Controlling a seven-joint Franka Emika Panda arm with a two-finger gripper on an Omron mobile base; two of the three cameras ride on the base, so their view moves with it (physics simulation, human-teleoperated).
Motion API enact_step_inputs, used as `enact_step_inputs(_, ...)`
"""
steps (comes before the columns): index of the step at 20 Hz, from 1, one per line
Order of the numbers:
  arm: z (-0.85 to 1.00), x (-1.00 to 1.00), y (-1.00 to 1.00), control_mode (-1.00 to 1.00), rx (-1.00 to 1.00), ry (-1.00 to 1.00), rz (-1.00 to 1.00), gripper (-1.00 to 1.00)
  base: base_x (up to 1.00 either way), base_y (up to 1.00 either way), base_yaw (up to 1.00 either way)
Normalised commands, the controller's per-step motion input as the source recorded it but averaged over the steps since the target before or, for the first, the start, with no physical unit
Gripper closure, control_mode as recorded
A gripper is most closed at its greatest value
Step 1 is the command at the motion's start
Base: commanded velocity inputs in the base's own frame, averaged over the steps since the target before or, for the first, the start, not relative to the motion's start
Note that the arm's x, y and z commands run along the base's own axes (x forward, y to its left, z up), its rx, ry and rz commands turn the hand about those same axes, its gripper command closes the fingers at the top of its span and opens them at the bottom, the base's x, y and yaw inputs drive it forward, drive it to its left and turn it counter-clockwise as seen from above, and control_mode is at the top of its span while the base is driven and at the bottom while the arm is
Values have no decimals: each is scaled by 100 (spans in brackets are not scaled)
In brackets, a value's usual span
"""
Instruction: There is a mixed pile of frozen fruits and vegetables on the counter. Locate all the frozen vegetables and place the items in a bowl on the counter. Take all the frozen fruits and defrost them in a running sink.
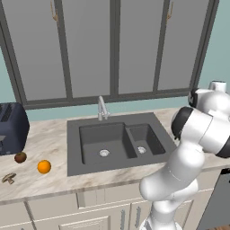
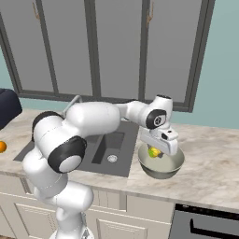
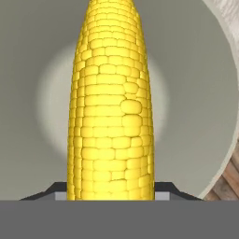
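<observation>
My gripper [image 2: 156, 148] is shut on the yellow corn cob [image 2: 153, 152], holding it just inside the pale grey-green bowl [image 2: 172, 164] on the counter right of the sink. In the hand view the corn cob [image 3: 111, 107] stands between the fingertips [image 3: 163, 189] over the bowl's floor [image 3: 191, 93]. Left of the sink [image 1: 117, 141] lie the orange ball [image 1: 44, 166], the dark brown fruit [image 1: 20, 157] and the tan mushroom [image 1: 9, 178]. No water can be seen at the silver faucet [image 1: 102, 108].
A dark blue toaster [image 1: 11, 128] stands at the back left of the counter [image 1: 54, 143], close to the brown fruit. Grey wall cabinets hang above. A dark appliance front [image 2: 205, 224] sits below the counter at the right.
</observation>
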Motion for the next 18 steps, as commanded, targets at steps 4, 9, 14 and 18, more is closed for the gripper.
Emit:
enact_step_inputs(4,-23,7,-11,-100,0,-3,-2,100,0,0,0)
enact_step_inputs(9,-19,4,-7,-100,0,-3,0,100,0,0,0)
enact_step_inputs(14,-22,1,-3,-100,0,0,0,100,0,0,0)
enact_step_inputs(18,-20,0,-2,-100,0,0,0,100,0,0,0)
